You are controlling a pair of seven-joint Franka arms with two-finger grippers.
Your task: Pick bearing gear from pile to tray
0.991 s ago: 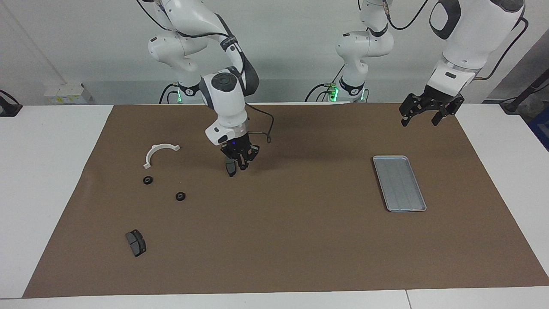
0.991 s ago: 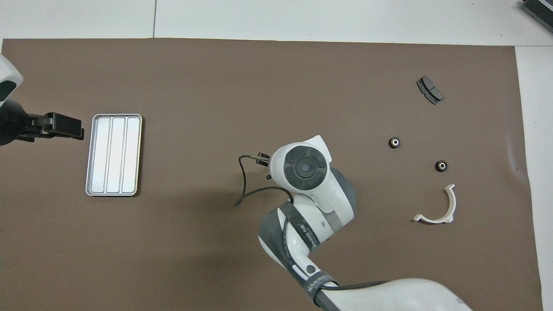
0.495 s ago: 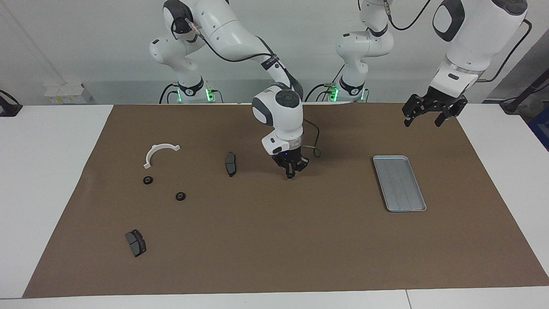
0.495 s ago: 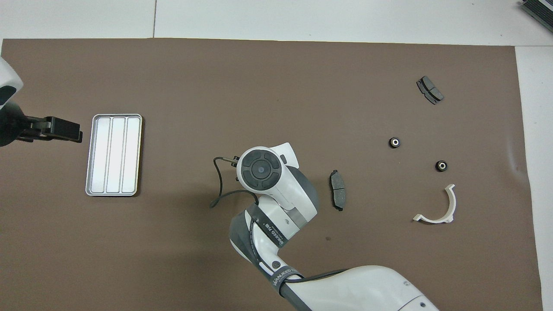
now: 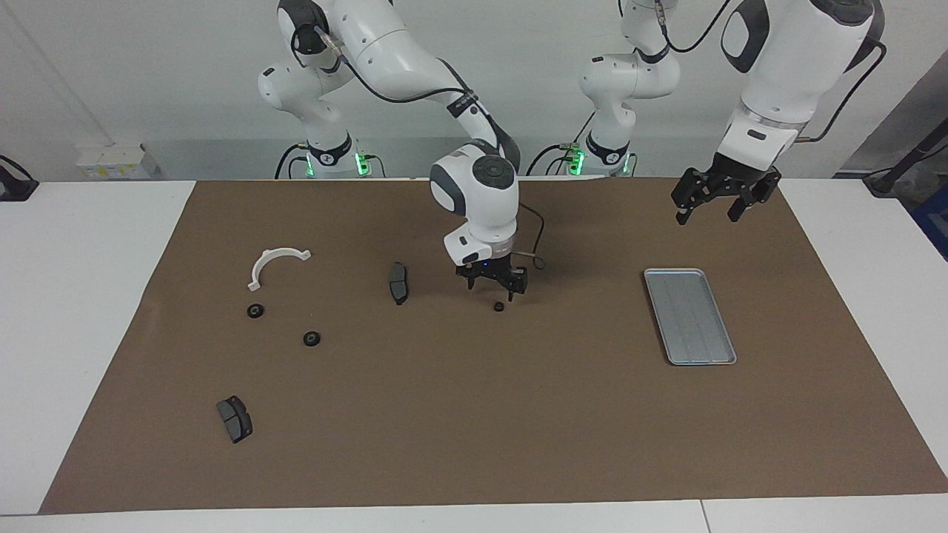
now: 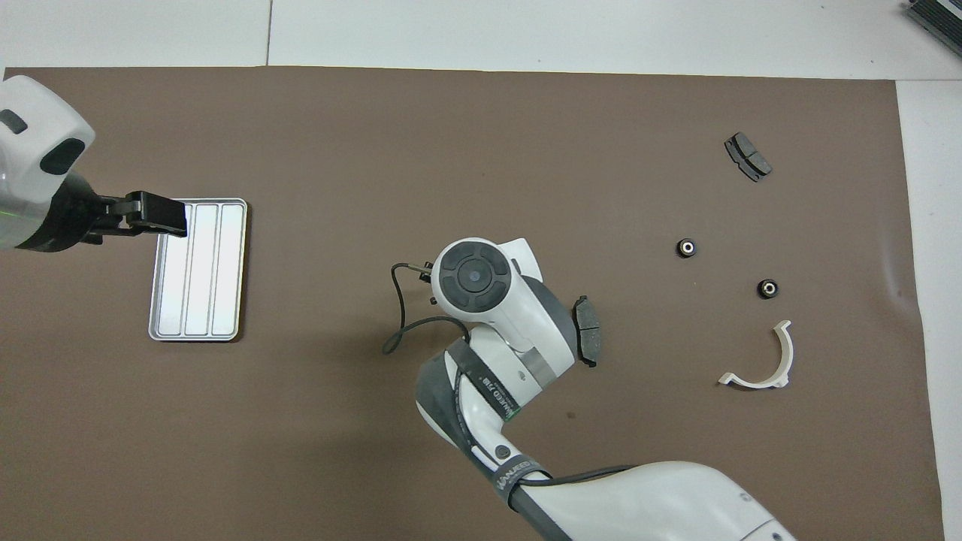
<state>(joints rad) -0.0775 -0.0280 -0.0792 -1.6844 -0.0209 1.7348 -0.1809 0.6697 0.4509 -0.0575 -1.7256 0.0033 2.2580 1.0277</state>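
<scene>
A small black bearing gear [image 5: 499, 306] lies on the brown mat mid-table, just under my right gripper [image 5: 495, 289], which hovers open above it with nothing between its fingers. In the overhead view the right wrist [image 6: 473, 276] hides that gear and the gripper. Two more black gears [image 5: 255, 311] [image 5: 312, 339] lie in the pile by the white curved bracket [image 5: 278, 263], seen from overhead as gears [image 6: 685, 248] [image 6: 766, 288] and bracket [image 6: 759, 364]. The silver tray [image 5: 689, 316] [image 6: 197, 269] sits toward the left arm's end. My left gripper [image 5: 707, 215] [image 6: 161, 216] hangs open in the air over the tray's edge.
One dark grey brake pad [image 5: 398, 282] [image 6: 588, 340] lies beside the right gripper, toward the pile. Another brake pad [image 5: 234, 418] [image 6: 748, 156] lies farther from the robots than the gears. White tabletop [image 5: 89, 296] borders the mat.
My right gripper left the brake pad on the mat, moved toward the tray end, then opened, leaving a black gear below it. The left gripper shifted toward the tray.
</scene>
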